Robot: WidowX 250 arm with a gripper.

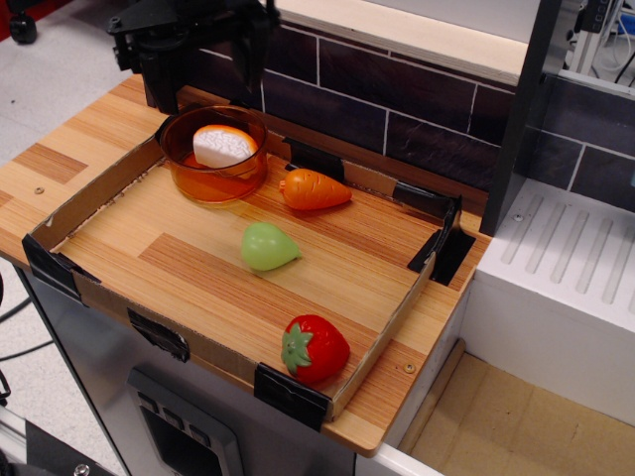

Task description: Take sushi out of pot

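The sushi [223, 146], a white rice block with an orange layer, lies inside the translucent orange pot [201, 184]. The pot stands in the far left corner of the cardboard tray. My black gripper [204, 87] hangs above the back of the pot, clear of the sushi. Its jaws are spread wide and empty: one finger is over the pot's left rim, the other over its right rim. The fingertips are dark against the dark wall and hard to make out.
An orange carrot [315, 189] lies just right of the pot. A green pear [268, 247] is mid-tray and a red strawberry [316, 349] is in the near corner. The low cardboard tray wall [95, 194] rings them. A dark brick wall [397, 109] is behind and a white rack [566, 253] stands to the right.
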